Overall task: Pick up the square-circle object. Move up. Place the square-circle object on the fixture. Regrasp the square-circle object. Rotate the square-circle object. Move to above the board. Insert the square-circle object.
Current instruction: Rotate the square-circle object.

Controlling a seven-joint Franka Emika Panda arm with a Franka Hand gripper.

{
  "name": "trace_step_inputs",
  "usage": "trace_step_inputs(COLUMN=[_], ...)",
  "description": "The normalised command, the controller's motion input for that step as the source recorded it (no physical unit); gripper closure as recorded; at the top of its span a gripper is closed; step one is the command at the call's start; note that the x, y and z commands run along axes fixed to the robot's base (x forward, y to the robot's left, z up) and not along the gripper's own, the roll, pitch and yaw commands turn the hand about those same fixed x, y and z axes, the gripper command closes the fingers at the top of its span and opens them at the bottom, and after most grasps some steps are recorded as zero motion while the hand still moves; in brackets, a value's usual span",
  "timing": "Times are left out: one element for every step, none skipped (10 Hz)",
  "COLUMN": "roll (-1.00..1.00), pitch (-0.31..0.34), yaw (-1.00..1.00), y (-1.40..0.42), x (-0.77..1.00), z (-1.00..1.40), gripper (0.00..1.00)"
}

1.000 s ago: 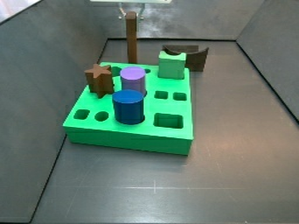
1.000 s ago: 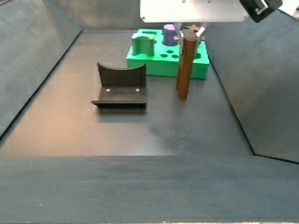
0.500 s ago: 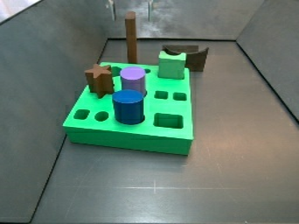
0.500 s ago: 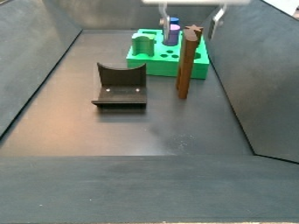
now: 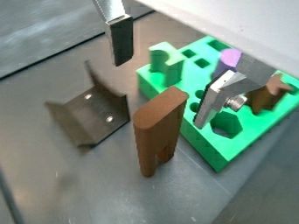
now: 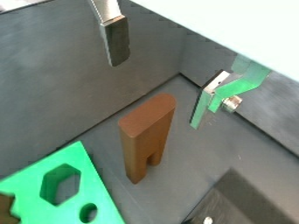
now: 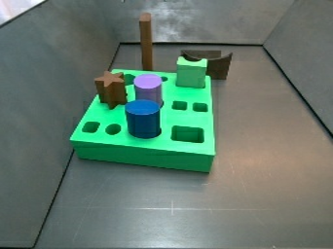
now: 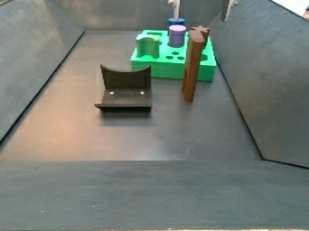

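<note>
The square-circle object, a long brown bar, stands upright on the floor on its own in both wrist views point(image 5: 158, 131) point(image 6: 146, 140) and both side views point(image 7: 146, 44) point(image 8: 193, 65). It stands between the green board point(image 7: 143, 144) point(image 8: 207, 65) and the fixture point(image 8: 125, 87) point(image 5: 84, 114) point(image 7: 219, 64). My gripper point(image 5: 170, 68) point(image 6: 165, 70) is open and empty, high above the bar's top, one finger on each side, touching nothing. Only its fingertips point(image 8: 175, 9) show at the upper edge of a side view.
On the board stand a brown star peg point(image 7: 111, 88), a purple cylinder point(image 7: 148, 89), a blue cylinder point(image 7: 143, 119) and a pale green notched peg point(image 7: 193, 70). Several holes point(image 7: 190, 133) in the board are open. Grey walls point(image 8: 49, 54) enclose the floor.
My gripper was around the bar's top a second ago. It has risen straight up, almost out of the side views. The bar stays standing in the same place.
</note>
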Motion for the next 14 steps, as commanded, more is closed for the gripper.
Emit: trace_step_inputs(roll=[0.00,0.00,0.00,0.00,0.00,0.00,0.00,0.00,0.00,0.00,0.00,0.00,0.00,0.00], pitch=[0.006,0.006,0.006,0.007,0.007,0.007,0.007,0.007,0.007,0.007,0.008,0.008,0.008,0.008], yaw=[1.00,1.00,1.00,1.00,1.00,1.00,1.00,1.00,1.00,1.00,1.00,1.00,1.00,1.00], y=[0.05,0.03,0.02,0.02,0.01,0.01,0.01,0.01,0.01,0.01,0.01,0.00,0.00,0.00], x=[0.03,0.03,0.03,0.03,0.03,0.03,0.03,0.03,0.03,0.03,0.03,0.03,0.03,0.03], z=[-0.05,-0.04,-0.04,-0.03,-0.03,-0.03,-0.03,-0.03,-0.03,-0.03,-0.03,-0.03,-0.03,-0.03], gripper=[0.00,0.00,0.00,0.00,0.00,0.00,0.00,0.00,0.00,0.00,0.00,0.00,0.00,0.00])
